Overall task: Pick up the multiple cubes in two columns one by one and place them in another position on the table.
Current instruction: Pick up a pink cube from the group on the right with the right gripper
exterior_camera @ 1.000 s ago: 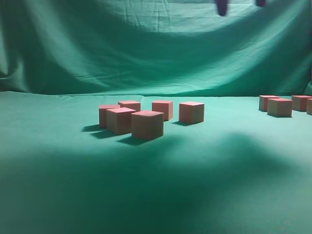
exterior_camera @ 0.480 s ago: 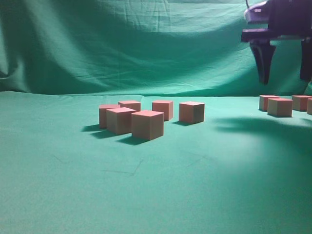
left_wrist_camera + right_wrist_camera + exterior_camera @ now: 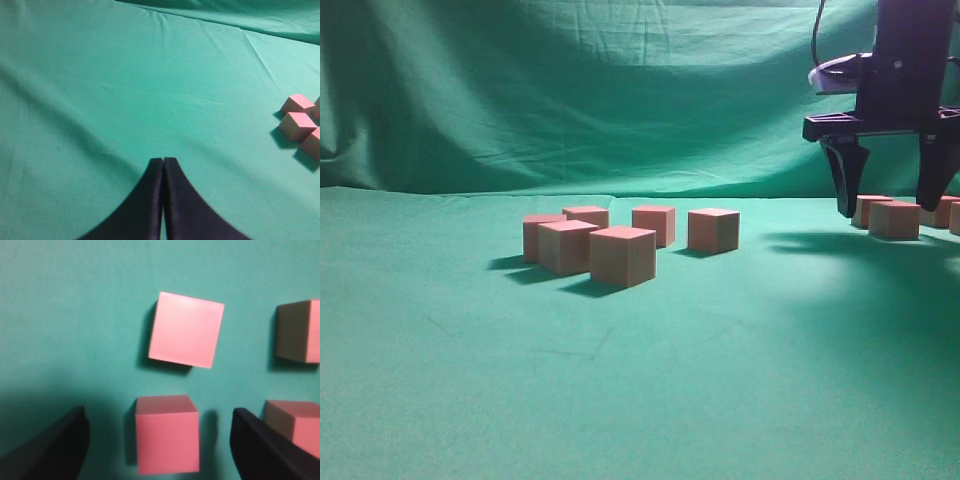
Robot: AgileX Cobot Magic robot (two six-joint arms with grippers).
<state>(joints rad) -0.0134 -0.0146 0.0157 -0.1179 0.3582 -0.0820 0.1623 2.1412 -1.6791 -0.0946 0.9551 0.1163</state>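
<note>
Hovering wide open, our right gripper point(image 3: 892, 205) hangs above the far-right group of cubes point(image 3: 894, 219) at about three o'clock on the table point(image 3: 620, 380). In the right wrist view one cube point(image 3: 166, 440) lies squarely between the spread fingers point(image 3: 55, 447), edges roughly parallel to them, its neighbour point(image 3: 186, 330) at twelve o'clock. We judge a straight descent is what's needed. Our left gripper point(image 3: 163, 165) sits pressed closed, well apart from the middle cluster point(image 3: 620, 255), so the right arm is nearer.
</note>
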